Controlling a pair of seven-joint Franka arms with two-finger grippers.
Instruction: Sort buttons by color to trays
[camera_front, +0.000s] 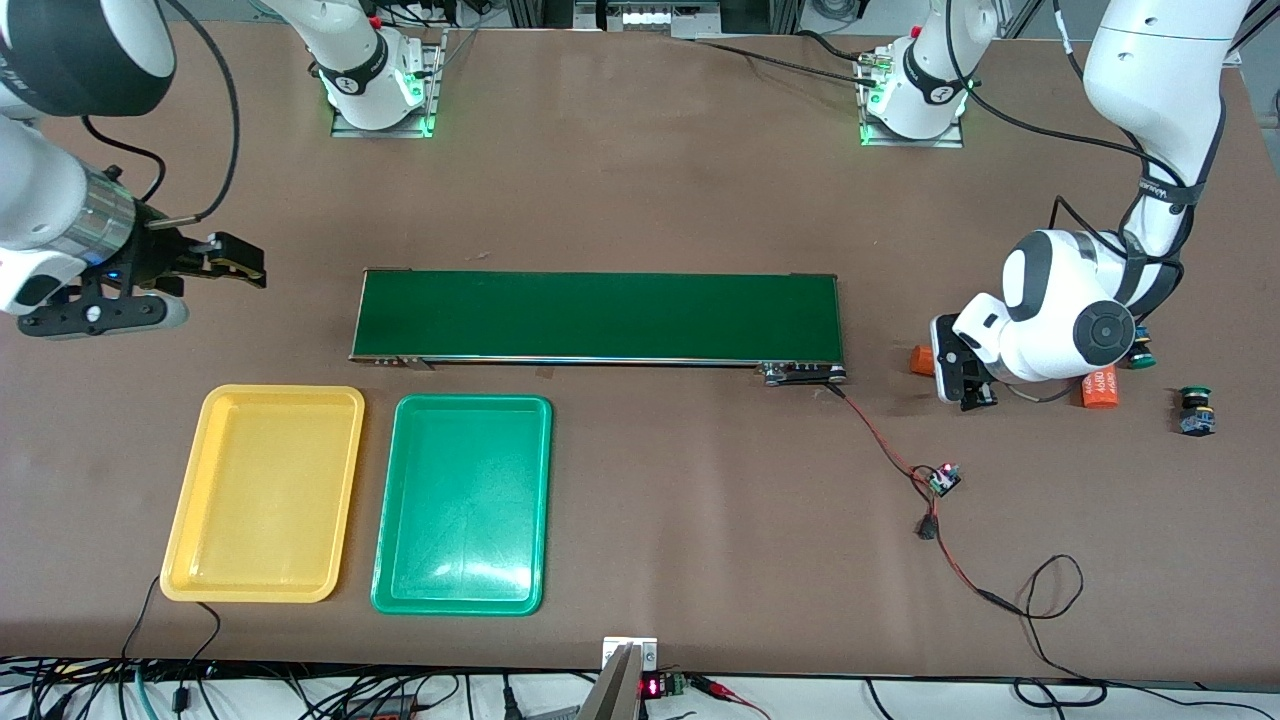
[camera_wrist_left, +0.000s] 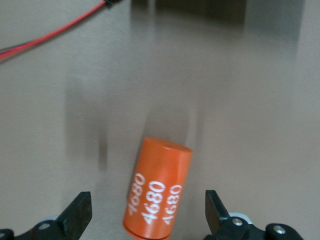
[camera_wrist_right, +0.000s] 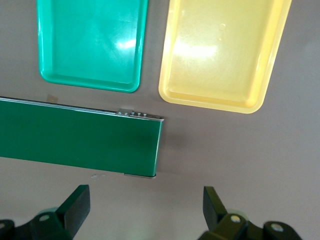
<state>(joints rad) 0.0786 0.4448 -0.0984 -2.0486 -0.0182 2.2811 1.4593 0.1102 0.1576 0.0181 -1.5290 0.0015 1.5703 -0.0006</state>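
I read the left gripper (camera_front: 968, 385) low over the table at the left arm's end, past the conveyor belt (camera_front: 597, 316) at that belt's 3 o'clock in the front view. Its fingers (camera_wrist_left: 80, 212) stand wide apart, nothing clamped — in the left wrist view an orange cylinder (camera_wrist_left: 158, 195) with white print lies on its side on the table between them, touching neither pad. A second orange cylinder (camera_front: 1099, 386) lies just beside the arm's wrist, and a red-and-black wire (camera_front: 900, 455) runs from the belt's end toward the front camera. One green-capped button (camera_front: 1195, 409) stands alone on the table at 3 o'clock of that second cylinder; another green-capped button (camera_front: 1142, 354) is partly hidden by the left wrist; the yellow-capped ones I cannot find. The right gripper (camera_front: 240, 262) waits in the air over the table at the right arm's end, at the belt's 9 o'clock, jaws spread wide and empty — its wrist view shows both fingers (camera_wrist_right: 75, 207) well apart. The yellow tray (camera_front: 263, 493) and green tray (camera_front: 463, 503) lie side by side, nearer the front camera than the belt, at its 7 o'clock; the yellow one is toward the right arm's end. No button lies in either.
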